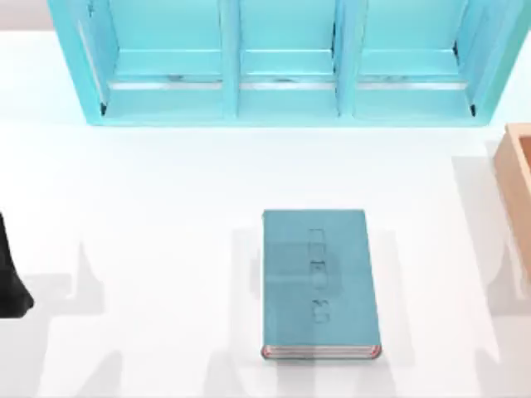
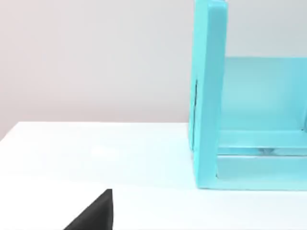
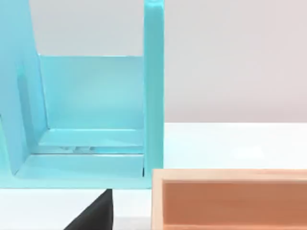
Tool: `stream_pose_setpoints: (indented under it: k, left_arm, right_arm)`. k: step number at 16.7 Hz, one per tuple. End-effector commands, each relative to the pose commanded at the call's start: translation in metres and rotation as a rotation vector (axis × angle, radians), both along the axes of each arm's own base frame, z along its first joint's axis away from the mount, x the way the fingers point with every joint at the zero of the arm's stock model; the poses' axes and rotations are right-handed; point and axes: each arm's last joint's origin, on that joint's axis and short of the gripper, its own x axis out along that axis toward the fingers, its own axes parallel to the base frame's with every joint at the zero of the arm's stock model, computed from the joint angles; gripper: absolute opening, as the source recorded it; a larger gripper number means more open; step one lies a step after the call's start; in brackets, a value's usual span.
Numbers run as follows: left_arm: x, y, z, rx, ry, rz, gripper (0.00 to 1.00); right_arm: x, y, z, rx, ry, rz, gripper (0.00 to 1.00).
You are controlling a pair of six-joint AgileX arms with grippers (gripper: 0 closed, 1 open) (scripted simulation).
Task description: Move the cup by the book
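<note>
On white table [image 1: 166, 249]: book [image 1: 319, 282]

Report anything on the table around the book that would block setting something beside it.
Nothing visible: the table is bare on every side of the book. The cyan shelf unit stands at the far edge and the wooden box at the right edge, both apart from it.

1. I count one book [image 1: 319, 282], teal, flat on the table [image 1: 149, 215];
2. one cyan shelf unit [image 1: 282, 91] with three compartments;
3. one wooden box [image 1: 518, 191] at the table's right edge;
4. one white table.
</note>
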Motion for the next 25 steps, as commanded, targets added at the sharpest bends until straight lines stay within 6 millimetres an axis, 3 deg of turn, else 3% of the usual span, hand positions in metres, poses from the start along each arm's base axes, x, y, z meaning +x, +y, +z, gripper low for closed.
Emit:
stream_pose_setpoints:
  k: [6, 13, 17, 20, 25]
  left_arm:
    - [0.001, 0.004, 0.01, 0.102, 0.088, 0.029, 1.0]
    - [0.018, 0.023, 0.045, 0.623, 0.546, -0.008, 1.0]
    - [0.037, 0.043, 0.057, 0.948, 0.895, -0.251, 1.0]
    - [0.052, 0.062, 0.062, 1.079, 1.097, -0.514, 1.0]
    - [0.074, 0.095, 0.071, 1.184, 1.225, -0.949, 1.0]
  right_arm:
    - [0.0, 0.0, 0.0, 0.0, 0.0, 0.0, 1.0]
    - [0.0, 0.0, 0.0, 0.0, 0.0, 0.0, 1.0]
    - [0.0, 0.0, 0.0, 0.0, 0.0, 0.0, 1.0]
    - [0.0, 0.0, 0.0, 0.0, 0.0, 0.0, 1.0]
    - [0.0, 0.0, 0.0, 0.0, 0.0, 0.0, 1.0]
